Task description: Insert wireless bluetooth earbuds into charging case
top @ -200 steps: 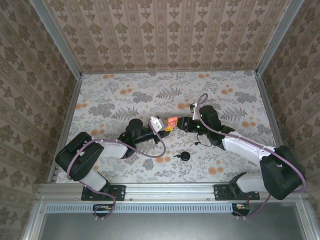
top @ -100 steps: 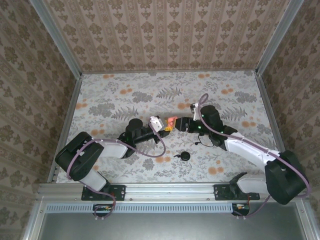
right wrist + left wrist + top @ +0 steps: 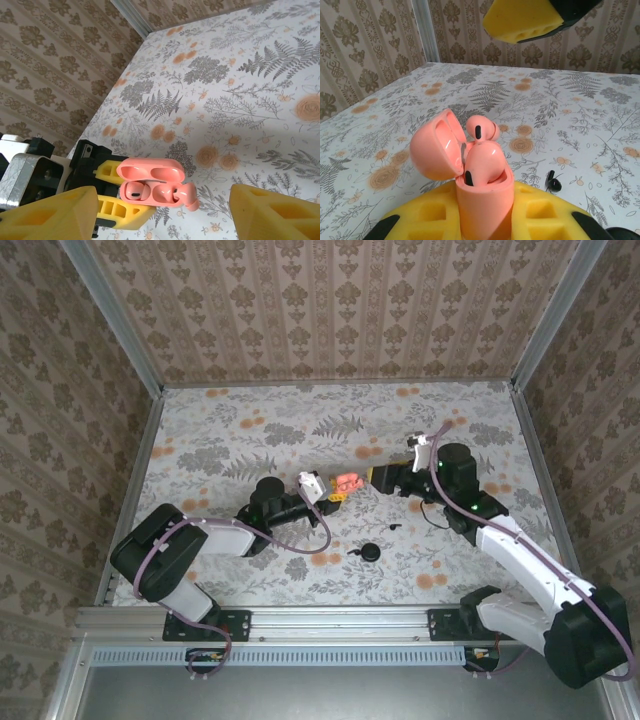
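Note:
My left gripper [image 3: 333, 490] is shut on the salmon-pink charging case [image 3: 347, 483], its yellow fingers [image 3: 420, 222] clamping the case body [image 3: 482, 200]. The lid [image 3: 432, 145] is swung open. One pink earbud [image 3: 134, 190] sits in its well. The second pink earbud [image 3: 186, 195] leans half out over the case's far rim, also seen from the left wrist [image 3: 482, 129]. My right gripper [image 3: 385, 477] is open a short way to the right of the case, its yellow fingers [image 3: 47, 215] spread wide and holding nothing.
A small black earbud [image 3: 393, 527] lies on the floral tabletop [image 3: 250, 440] near the right arm, seen too from the left wrist [image 3: 552, 182]. A round black piece [image 3: 370, 552] lies nearer the front edge. Patterned walls enclose the table on three sides.
My right gripper has opened and drawn back to the right, away from the case, leaving the second pink earbud at the case's rim. The left gripper and case stayed put.

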You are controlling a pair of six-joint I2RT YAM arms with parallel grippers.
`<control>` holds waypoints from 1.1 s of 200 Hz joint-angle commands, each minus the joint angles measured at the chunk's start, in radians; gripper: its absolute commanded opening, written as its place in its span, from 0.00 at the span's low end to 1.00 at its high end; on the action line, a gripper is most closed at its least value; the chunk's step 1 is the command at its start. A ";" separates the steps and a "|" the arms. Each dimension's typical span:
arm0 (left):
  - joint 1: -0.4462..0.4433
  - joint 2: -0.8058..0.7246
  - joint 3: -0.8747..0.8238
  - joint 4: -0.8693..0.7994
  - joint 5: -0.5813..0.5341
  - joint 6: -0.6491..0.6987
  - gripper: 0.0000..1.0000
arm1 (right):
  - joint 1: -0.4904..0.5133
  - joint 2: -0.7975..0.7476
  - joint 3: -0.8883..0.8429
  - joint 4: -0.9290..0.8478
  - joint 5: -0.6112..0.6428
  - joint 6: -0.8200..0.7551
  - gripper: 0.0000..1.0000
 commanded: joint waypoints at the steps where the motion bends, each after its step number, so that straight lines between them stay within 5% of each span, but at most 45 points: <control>1: 0.010 -0.027 0.027 0.046 0.056 -0.027 0.14 | -0.057 0.002 0.047 -0.040 -0.183 -0.131 0.72; 54: 0.014 -0.040 0.030 0.045 0.083 -0.028 0.14 | -0.081 0.006 0.036 -0.102 -0.322 -0.602 0.67; 91: 0.014 -0.051 0.027 0.052 0.102 -0.034 0.14 | -0.098 0.020 -0.004 -0.038 -0.279 -0.715 0.69; 121: 0.014 -0.064 0.021 0.051 0.100 -0.029 0.14 | -0.098 0.048 -0.016 -0.078 -0.263 -0.893 0.55; 220: 0.016 -0.074 0.022 0.044 0.090 -0.025 0.14 | -0.053 0.128 -0.031 -0.020 -0.207 -1.025 0.41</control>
